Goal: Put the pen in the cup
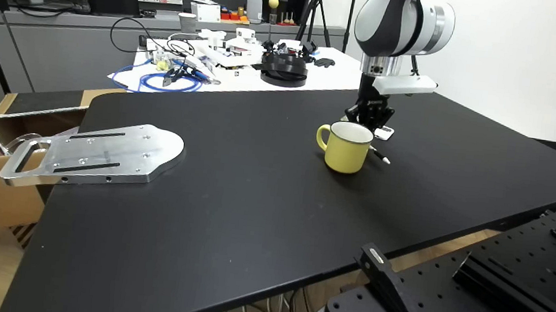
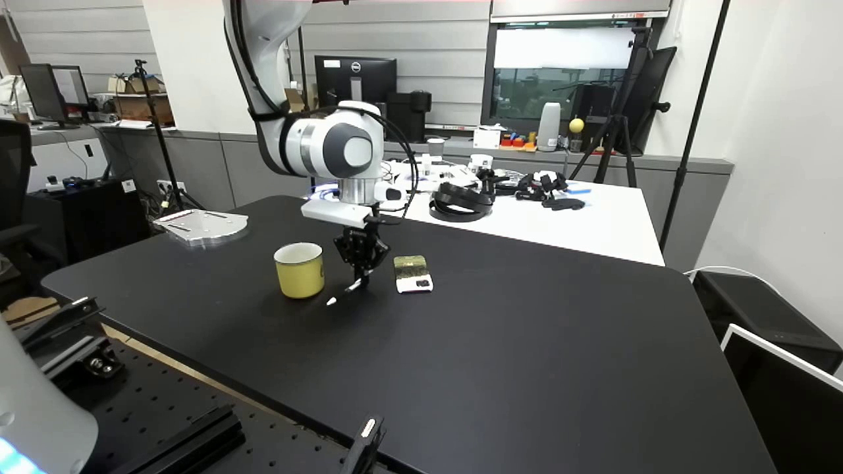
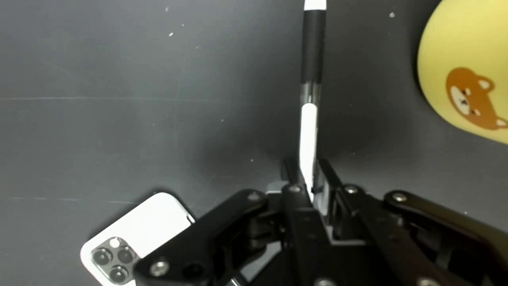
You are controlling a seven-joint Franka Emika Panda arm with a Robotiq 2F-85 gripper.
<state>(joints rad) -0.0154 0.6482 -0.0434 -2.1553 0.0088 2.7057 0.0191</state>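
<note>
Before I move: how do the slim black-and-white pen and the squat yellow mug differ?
The slim black-and-white pen is a thin straight stick; the squat yellow mug is wide, round and hollow. The pen points sideways; the mug stands upright. The pen runs between the jaws of the black claw; the mug stands clear of it. Both show white, the mug on its inside.

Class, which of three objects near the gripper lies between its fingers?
The slim black-and-white pen; the round yellow mug and white phone sit outside them.
</note>
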